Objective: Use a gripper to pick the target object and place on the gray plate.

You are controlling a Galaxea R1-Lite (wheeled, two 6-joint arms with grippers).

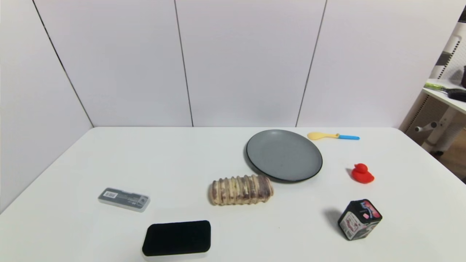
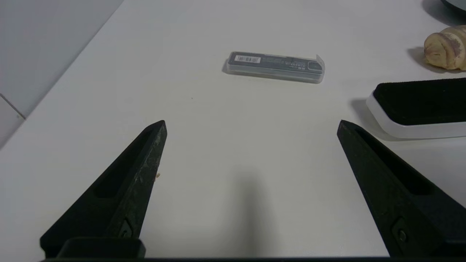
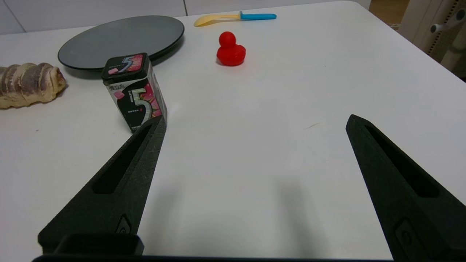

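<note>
The target object (image 1: 177, 237), a flat black-topped block on a white base, lies near the table's front edge, left of centre; it also shows in the left wrist view (image 2: 418, 105). The gray plate (image 1: 284, 155) sits at the centre right of the table and also shows in the right wrist view (image 3: 123, 39). Neither gripper shows in the head view. My left gripper (image 2: 252, 123) is open and empty above bare table, the block off to one side. My right gripper (image 3: 256, 122) is open and empty, one fingertip close by the black printed cube box (image 3: 134, 91).
A thin gray case with a barcode (image 1: 124, 199) lies at the left. A ridged bread roll (image 1: 241, 189) lies beside the plate. A red duck (image 1: 362, 174), a yellow-and-blue spoon (image 1: 332, 136) and the cube box (image 1: 359, 219) are at the right. Walls close the back and left.
</note>
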